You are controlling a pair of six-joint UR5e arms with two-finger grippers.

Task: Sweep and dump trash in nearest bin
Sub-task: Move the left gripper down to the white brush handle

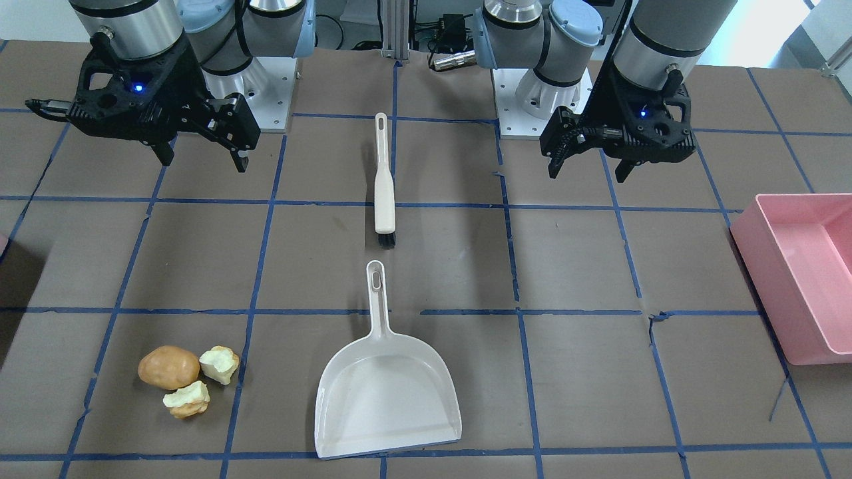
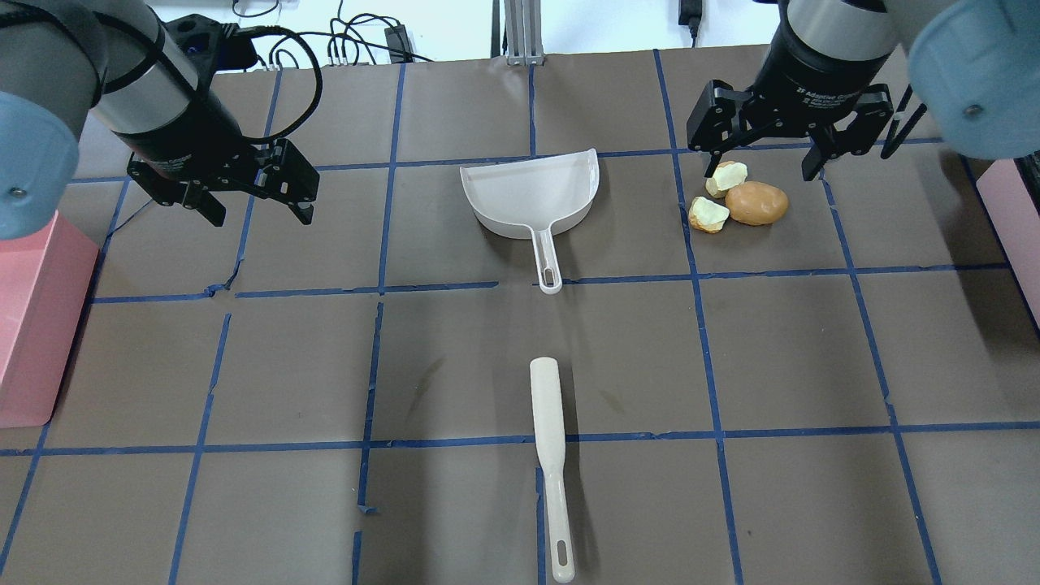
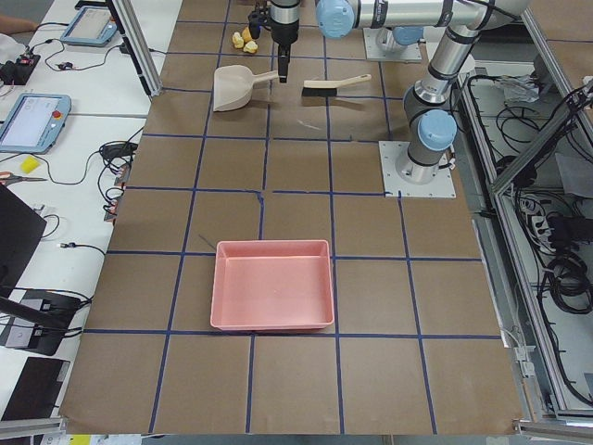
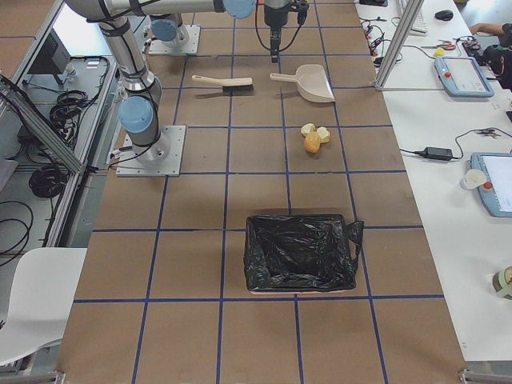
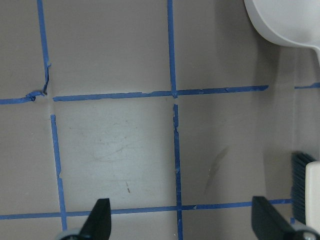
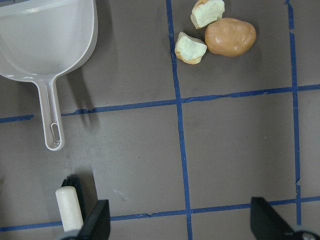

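We are in a robotics lab: a table (image 3: 296, 167) papered brown and gridded with blue tape (image 2: 382, 286), robot arms (image 3: 434, 93) bolted to metal base plates (image 3: 445, 181), teach pendants (image 3: 32, 120) on white side benches (image 3: 83, 185), loose cables (image 3: 565, 278), aluminium framing (image 2: 520, 32).

Table (image 2: 455, 366): brown covering, gridded with blue tape (image 2: 617, 437), ragged in places
White side desk (image 3: 88, 116): grey tablet with red button (image 3: 34, 120), loose black cables (image 3: 113, 153)
Same side desk (image 4: 448, 240): paper cup (image 4: 474, 178), black power adapter (image 4: 436, 152), tape roll (image 4: 504, 282) at the picture's edge
White chair (image 4: 32, 308): off the table's corner
Tangled floor cables (image 3: 561, 250): along the table's long side
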